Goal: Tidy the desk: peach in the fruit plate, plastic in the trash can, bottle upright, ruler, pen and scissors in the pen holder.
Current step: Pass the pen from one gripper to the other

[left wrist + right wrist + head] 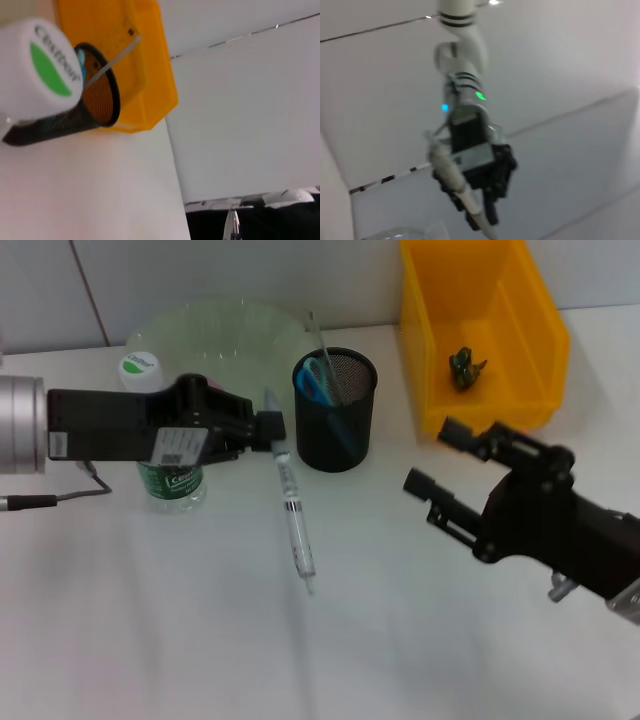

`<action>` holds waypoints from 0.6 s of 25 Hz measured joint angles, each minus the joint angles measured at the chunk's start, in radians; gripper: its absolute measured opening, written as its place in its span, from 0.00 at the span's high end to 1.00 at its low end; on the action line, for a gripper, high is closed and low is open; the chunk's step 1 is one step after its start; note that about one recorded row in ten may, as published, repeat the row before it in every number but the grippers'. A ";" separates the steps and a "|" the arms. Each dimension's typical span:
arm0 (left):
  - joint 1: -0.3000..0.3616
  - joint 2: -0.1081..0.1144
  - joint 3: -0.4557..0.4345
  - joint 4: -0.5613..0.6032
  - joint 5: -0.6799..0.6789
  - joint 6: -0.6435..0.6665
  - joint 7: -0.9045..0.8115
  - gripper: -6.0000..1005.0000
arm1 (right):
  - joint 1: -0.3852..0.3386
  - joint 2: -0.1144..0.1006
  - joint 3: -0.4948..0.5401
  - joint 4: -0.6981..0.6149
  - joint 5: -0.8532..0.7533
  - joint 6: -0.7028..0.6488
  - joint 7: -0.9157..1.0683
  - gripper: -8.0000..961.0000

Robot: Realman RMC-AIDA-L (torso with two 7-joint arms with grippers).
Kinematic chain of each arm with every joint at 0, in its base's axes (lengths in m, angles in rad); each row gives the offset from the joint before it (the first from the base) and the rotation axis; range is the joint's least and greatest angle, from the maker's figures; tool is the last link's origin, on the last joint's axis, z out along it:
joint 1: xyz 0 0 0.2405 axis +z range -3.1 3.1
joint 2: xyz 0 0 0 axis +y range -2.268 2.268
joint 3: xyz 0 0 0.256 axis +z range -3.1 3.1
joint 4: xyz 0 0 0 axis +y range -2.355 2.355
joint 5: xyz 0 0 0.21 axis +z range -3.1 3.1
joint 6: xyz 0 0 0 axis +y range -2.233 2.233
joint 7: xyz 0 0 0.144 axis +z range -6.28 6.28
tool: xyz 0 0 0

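Left gripper (272,429) clamped on the pen (292,505), right gripper (432,458) moving with jaws apart.

Left gripper grips the pen near its top end; the pen hangs tilted from the fingers, tip pointing down toward the white table (200,620), just beside the black mesh pen holder (335,410). Holder already contains blue-handled scissors (318,380) and a clear ruler (322,348). Bottle (160,430) stands upright under the left arm, white-and-green cap up, in front of the clear fruit plate (220,335). Right gripper moves over the table, near the yellow bin (480,330), which holds a small dark green object (464,367). Right wrist view shows the left gripper (485,210) with the pen (457,187) in its fingers.
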 joint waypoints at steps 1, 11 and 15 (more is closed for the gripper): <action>-0.001 0.001 0.008 0.000 0.001 0.000 -0.007 0.84 | -0.002 0.000 -0.015 0.001 0.000 0.003 -0.031 0.45; -0.011 0.005 0.067 -0.002 0.005 -0.002 -0.024 0.83 | -0.020 -0.003 -0.135 -0.010 0.000 0.028 -0.159 0.45; -0.027 0.003 0.130 -0.003 0.005 -0.001 -0.032 0.83 | -0.021 -0.005 -0.138 -0.021 -0.002 0.028 -0.161 0.45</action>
